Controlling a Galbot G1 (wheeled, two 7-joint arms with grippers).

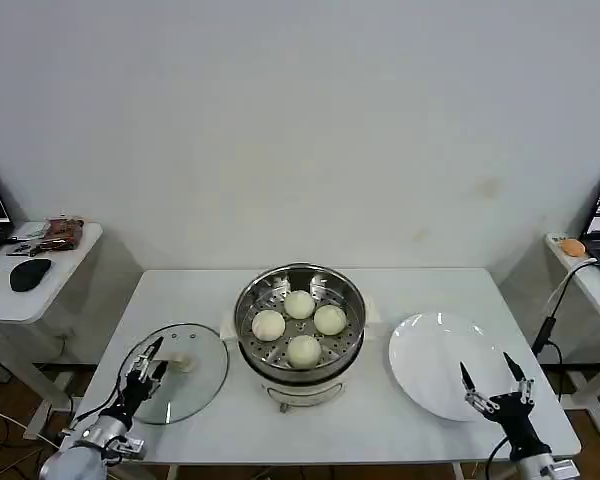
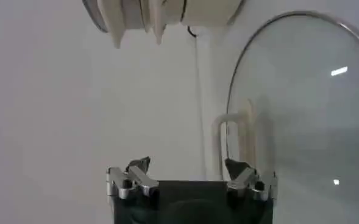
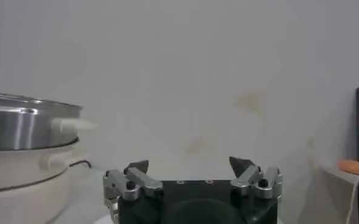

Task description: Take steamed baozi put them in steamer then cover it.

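Loading is complete as far as the views show: on the worktop (image 1: 400,420) the steamer (image 1: 300,322) holds all 4 steamed baozi (image 1: 304,350) on its perforated tray and the white plate (image 1: 445,375) to its right lies bare, so only covering is left. The cover (image 1: 185,385) lies flat left of the steamer, with the left gripper (image 1: 147,364) at its near edge, fingers spread and empty; the right gripper (image 1: 492,380) hovers over the plate, fingers likewise apart and empty. No brand, label or legible writing can be seen.

Black hand (image 3: 190,167) body, silver screw-fastened fingers (image 3: 133,176).
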